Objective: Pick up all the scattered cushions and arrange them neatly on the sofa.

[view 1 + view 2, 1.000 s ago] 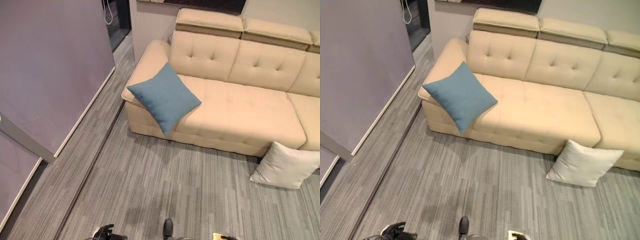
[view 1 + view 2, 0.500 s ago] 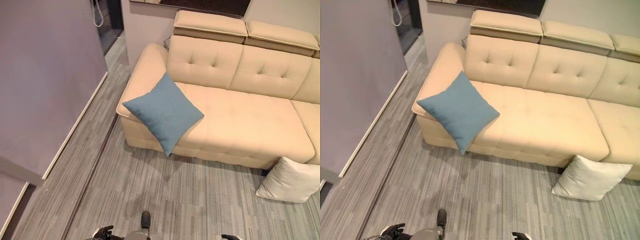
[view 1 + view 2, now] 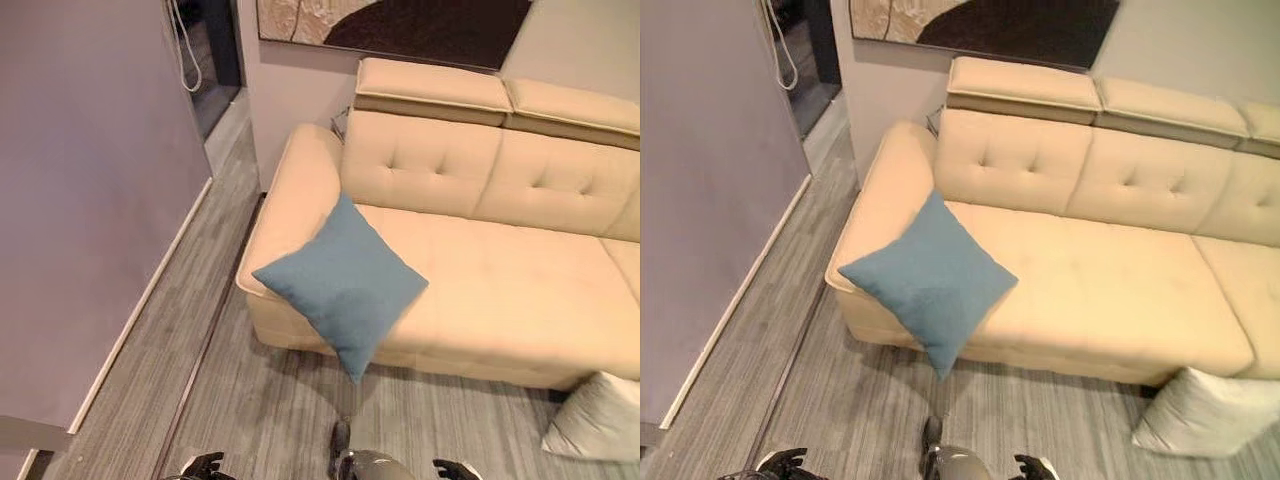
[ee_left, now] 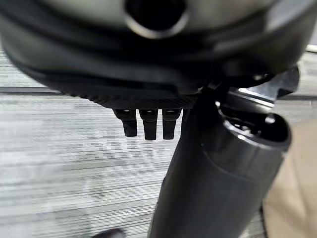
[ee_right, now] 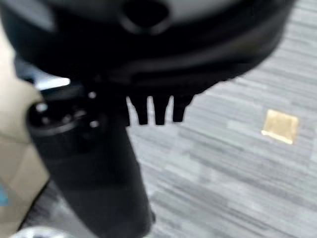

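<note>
A blue cushion (image 3: pixel 342 283) lies diamond-wise on the left end of the cream sofa (image 3: pixel 500 290), one corner hanging over the seat's front edge. A white cushion (image 3: pixel 1200 412) stands on the floor, leaning against the sofa's front at the right. Both hands hang low, well short of the cushions. My left hand (image 3: pixel 204 466) shows at the bottom edge, and its fingers (image 4: pixel 146 124) are straight and hold nothing. My right hand (image 3: pixel 455 468) is also at the bottom edge, its fingers (image 5: pixel 158 111) straight and empty.
A purple-grey wall (image 3: pixel 90 200) with a white skirting runs along the left. At the back left is a dark doorway (image 3: pixel 205 50), and a picture (image 3: pixel 400 18) hangs above the sofa. Grey striped carpet (image 3: pixel 840 390) lies between me and the sofa. A small yellow patch (image 5: pixel 280 126) marks the floor.
The camera has moved towards the sofa's left end: the blue cushion now sits lower and nearer, and the white cushion has slid to the lower right corner. The cushions themselves have not moved.
</note>
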{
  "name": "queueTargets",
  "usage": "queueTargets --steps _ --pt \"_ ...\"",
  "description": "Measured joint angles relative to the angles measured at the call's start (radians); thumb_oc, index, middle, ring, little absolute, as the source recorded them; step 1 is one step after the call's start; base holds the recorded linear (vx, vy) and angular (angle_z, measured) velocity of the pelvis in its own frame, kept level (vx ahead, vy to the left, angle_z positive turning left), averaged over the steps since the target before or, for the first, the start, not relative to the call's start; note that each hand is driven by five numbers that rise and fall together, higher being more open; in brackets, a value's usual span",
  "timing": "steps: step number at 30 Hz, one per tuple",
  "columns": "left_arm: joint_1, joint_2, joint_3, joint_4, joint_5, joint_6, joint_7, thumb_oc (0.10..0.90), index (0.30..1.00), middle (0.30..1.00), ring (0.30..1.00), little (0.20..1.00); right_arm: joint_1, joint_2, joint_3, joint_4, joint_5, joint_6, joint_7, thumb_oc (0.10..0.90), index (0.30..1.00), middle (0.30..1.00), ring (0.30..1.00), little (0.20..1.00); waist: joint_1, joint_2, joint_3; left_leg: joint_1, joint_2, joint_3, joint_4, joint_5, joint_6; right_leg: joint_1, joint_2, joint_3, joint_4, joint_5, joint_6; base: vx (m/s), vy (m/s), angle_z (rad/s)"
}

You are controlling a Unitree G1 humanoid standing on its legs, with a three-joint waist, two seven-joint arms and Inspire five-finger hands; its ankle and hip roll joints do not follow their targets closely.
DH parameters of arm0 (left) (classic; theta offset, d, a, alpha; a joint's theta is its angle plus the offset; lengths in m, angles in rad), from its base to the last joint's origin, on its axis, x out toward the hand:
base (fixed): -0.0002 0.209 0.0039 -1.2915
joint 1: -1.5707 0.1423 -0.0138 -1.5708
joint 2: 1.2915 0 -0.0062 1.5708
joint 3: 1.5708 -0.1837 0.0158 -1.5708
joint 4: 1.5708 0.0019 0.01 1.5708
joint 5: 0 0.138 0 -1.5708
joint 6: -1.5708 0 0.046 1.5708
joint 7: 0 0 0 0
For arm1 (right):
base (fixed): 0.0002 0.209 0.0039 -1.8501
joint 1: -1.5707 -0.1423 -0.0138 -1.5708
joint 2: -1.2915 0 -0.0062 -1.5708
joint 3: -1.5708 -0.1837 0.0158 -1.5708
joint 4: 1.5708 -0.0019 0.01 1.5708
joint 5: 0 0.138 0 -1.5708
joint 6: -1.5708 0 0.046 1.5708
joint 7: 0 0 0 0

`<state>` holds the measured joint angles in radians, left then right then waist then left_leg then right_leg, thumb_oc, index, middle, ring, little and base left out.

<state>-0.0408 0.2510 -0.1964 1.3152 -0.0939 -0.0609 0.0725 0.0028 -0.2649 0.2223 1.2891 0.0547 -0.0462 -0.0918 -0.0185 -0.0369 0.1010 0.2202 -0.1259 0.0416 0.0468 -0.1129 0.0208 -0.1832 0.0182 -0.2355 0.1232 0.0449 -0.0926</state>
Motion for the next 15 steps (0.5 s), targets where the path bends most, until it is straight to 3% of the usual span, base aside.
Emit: queueTargets --steps 1,2,4,5,6,8,10,11,12,15 --pt "0.000 -0.006 0.001 0.001 0.000 0.000 0.001 0.800 0.900 0.900 0.900 0.900 0.002 0.000 -0.007 -0.001 0.001 0.000 -0.001 0.800 0.900 0.900 0.900 0.900 0.006 -0.013 -0.004 -0.064 -0.006 0.013 0.153 -0.015 -0.024 0.050 -0.003 0.009 -0.062 0.018 -0.011 0.08 -0.112 0.17" --pt "-0.001 -0.008 0.001 -0.002 -0.001 -0.003 0.001 0.800 0.900 0.900 0.900 0.900 -0.008 -0.001 -0.003 -0.002 0.005 -0.002 0.000 0.800 0.900 0.900 0.900 0.900 0.016 -0.039 -0.002 -0.231 0.010 0.054 0.482 -0.031 -0.072 0.098 -0.003 0.028 -0.129 0.044 -0.031 0.06 -0.074 -0.22" --pt "-0.004 0.006 0.016 -0.015 -0.004 -0.005 0.005 0.800 0.900 0.900 0.900 0.900 -0.040 -0.003 0.008 -0.002 0.012 -0.012 -0.003 0.800 0.900 0.900 0.900 0.900 0.038 -0.035 -0.005 -0.333 0.060 0.052 0.639 -0.037 -0.072 0.119 0.029 0.057 -0.147 0.043 -0.039 0.12 0.000 -0.57" --pt "-0.010 0.018 0.015 -0.019 -0.003 -0.004 0.004 0.800 0.900 0.900 0.900 0.900 -0.057 -0.002 0.011 -0.007 0.013 -0.023 -0.003 0.800 0.900 0.900 0.900 0.900 0.028 -0.037 -0.001 -0.369 0.085 0.042 0.634 -0.048 -0.087 0.138 0.040 0.064 -0.154 0.038 -0.042 0.15 0.056 -0.39" --pt "-0.022 0.032 0.009 -0.024 -0.003 -0.004 0.004 0.800 0.900 0.900 0.900 0.900 -0.069 0.001 0.015 -0.012 0.019 -0.028 -0.003 0.800 0.900 0.900 0.900 0.900 0.026 -0.052 0.009 -0.390 0.094 0.012 0.572 -0.053 -0.080 0.165 0.042 0.088 -0.174 0.030 -0.044 0.08 0.047 -0.34" --pt "-0.045 0.040 0.010 -0.031 -0.004 -0.005 0.004 0.800 0.900 0.900 0.900 0.900 -0.089 -0.002 0.027 -0.009 0.031 -0.030 -0.004 0.800 0.900 0.900 0.900 0.900 0.030 -0.075 0.023 -0.394 0.113 -0.017 0.359 -0.041 -0.090 0.209 0.044 0.102 -0.214 0.036 -0.037 0.13 0.110 -0.37" --pt "-0.057 0.041 0.001 -0.033 -0.005 -0.005 0.004 0.800 0.900 0.900 0.900 0.900 -0.101 -0.007 0.027 -0.009 0.038 -0.030 -0.005 0.800 0.900 0.900 0.900 0.900 0.014 -0.072 0.026 -0.413 0.129 -0.061 0.181 0.000 -0.101 0.229 0.052 0.114 -0.215 0.009 0.002 0.15 0.162 -0.15" --pt "-0.057 0.041 0.001 -0.033 -0.005 -0.005 0.004 0.800 0.900 0.900 0.900 0.900 -0.101 -0.007 0.027 -0.009 0.038 -0.030 -0.005 0.800 0.900 0.900 0.900 0.900 0.014 -0.072 0.026 -0.413 0.129 -0.061 0.181 0.000 -0.101 0.229 0.052 0.114 -0.215 0.009 0.002 0.17 0.223 -0.43" --pt "-0.053 0.021 0.002 -0.036 -0.005 -0.012 0.001 0.800 0.900 0.900 0.900 0.900 -0.087 -0.023 0.004 -0.004 0.038 -0.030 -0.006 0.800 0.900 0.900 0.900 0.900 0.003 -0.049 0.021 -0.379 0.137 -0.102 -0.024 0.115 -0.093 0.242 0.052 0.144 -0.221 -0.014 0.006 0.16 0.212 -0.50" --pt "-0.044 0.004 0.002 -0.027 -0.005 -0.010 -0.001 0.800 0.900 0.900 0.900 0.900 -0.046 -0.036 0.002 0.000 0.038 -0.025 -0.005 0.800 0.900 0.900 0.900 0.900 -0.002 -0.024 0.011 -0.321 0.131 -0.071 -0.046 0.154 -0.052 0.278 0.037 0.164 -0.214 -0.031 0.032 0.07 0.133 -0.28"
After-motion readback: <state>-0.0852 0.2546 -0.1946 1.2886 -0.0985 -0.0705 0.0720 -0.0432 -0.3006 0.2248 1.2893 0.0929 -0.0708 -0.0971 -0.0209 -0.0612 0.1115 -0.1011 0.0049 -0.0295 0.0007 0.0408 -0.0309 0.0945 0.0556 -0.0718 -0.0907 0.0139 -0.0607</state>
